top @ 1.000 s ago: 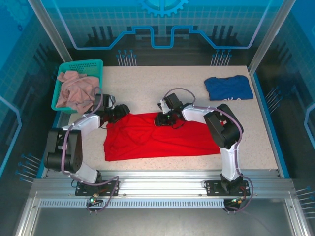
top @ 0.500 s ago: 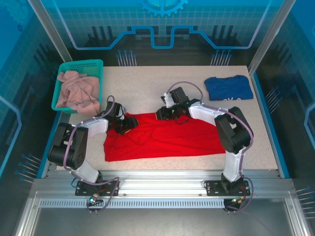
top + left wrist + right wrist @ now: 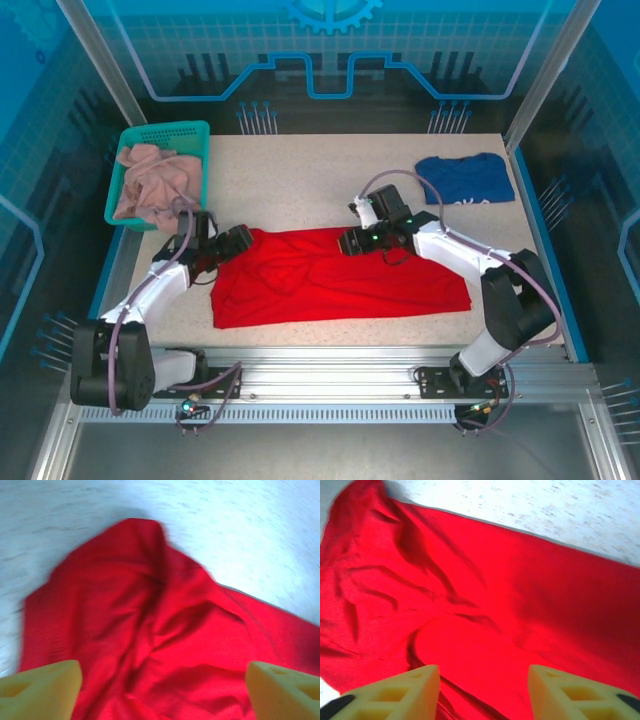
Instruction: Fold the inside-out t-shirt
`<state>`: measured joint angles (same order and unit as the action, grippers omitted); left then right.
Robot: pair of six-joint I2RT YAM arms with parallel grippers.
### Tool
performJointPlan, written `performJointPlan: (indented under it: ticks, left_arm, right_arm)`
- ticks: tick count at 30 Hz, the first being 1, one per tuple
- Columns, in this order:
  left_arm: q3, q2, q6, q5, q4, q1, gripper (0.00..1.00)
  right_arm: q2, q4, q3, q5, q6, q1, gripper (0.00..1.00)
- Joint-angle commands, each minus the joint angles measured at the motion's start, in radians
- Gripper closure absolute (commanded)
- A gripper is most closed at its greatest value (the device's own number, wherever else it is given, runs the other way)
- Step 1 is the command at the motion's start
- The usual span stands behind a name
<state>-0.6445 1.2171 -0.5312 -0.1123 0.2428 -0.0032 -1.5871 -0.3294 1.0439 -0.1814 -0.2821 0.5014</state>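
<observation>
Top view: the inside-out t-shirt (image 3: 340,275) (bright red, rumpled) is lying spread wide on the speckled table (image 3: 290,180). The left gripper (image 3: 238,241) is hanging over the shirt's far left corner, and the right gripper (image 3: 348,242) is hanging over its far edge, near the middle.

Left wrist view: yellow fingers (image 3: 42,687) are standing wide apart, released, above wrinkled red cloth.

Right wrist view: fingers (image 3: 400,690) are also standing parted, gripping nothing, over the shirt.

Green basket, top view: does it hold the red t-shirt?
No, the basket holds a pale pinkish garment; the red t-shirt lies on the table.
</observation>
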Motion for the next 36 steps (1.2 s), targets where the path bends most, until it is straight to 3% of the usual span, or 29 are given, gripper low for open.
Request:
performJointPlan:
  ticks: [1,5,10,15,21,28,36]
  left_arm:
    - [0.027,-0.021,0.017,0.063,0.089,0.043,0.01]
    - [-0.001,0.033,0.037,0.064,0.101,0.061,0.01]
    - [-0.057,0.157,0.08,0.028,0.136,0.06,0.01]
    - [-0.051,0.207,0.086,0.027,0.117,0.044,0.01]
    - [-0.039,0.253,0.118,-0.137,0.037,-0.006,0.01]
    - [-0.029,0.277,0.128,-0.221,-0.046,-0.058,0.02]
    - [-0.029,0.292,0.128,-0.268,-0.098,-0.093,0.13]
  right_arm:
    - [0.032,-0.045,-0.036,0.023,0.016,-0.044,0.41]
    - [-0.006,-0.006,-0.018,-0.047,0.007,-0.037,0.32]
    - [-0.046,0.028,-0.007,-0.091,0.016,-0.031,0.27]
    - [-0.056,0.046,-0.02,-0.118,0.022,-0.034,0.27]
    - [-0.061,0.055,-0.029,-0.118,0.013,-0.035,0.27]
    - [-0.066,0.063,-0.031,-0.126,-0.006,-0.035,0.28]
    - [-0.076,0.053,-0.025,-0.126,-0.014,-0.035,0.28]
